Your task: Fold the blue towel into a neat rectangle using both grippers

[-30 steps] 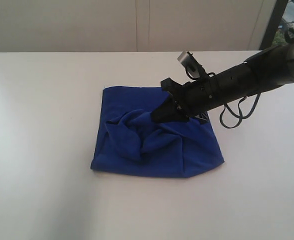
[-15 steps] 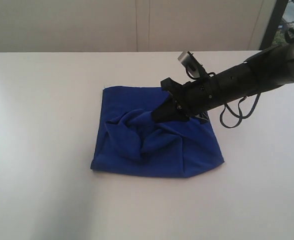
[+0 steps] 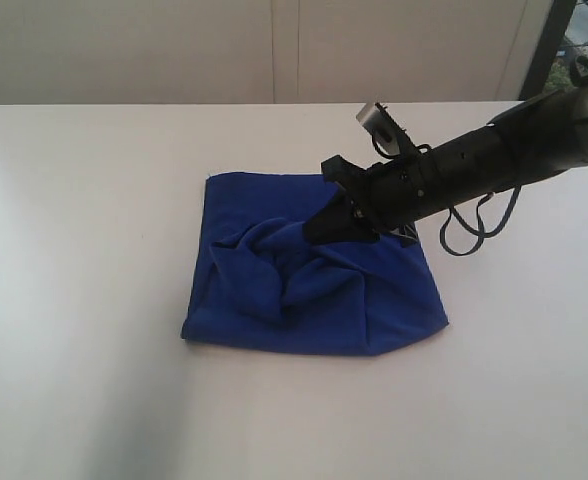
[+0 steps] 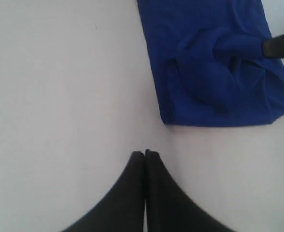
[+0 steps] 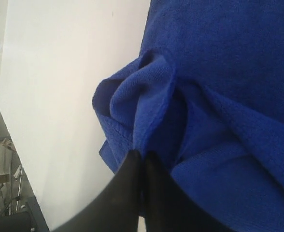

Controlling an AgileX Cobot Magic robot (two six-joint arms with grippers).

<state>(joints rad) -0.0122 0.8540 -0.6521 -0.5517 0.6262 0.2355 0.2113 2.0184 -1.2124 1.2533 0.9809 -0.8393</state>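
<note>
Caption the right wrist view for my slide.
Black right gripper, shut, pinches a raised fold of the deep-blue microfibre towel.

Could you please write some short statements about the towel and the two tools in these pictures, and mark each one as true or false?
1. The blue towel lies flat and smooth on the table. False: its middle is bunched into raised folds.
2. The right tool is closed on a raised fold of the towel. True.
3. The left tool grips a corner of the towel. False: it is shut over bare table, apart from the towel.
4. The towel is plain blue, with no pattern. True.
</note>
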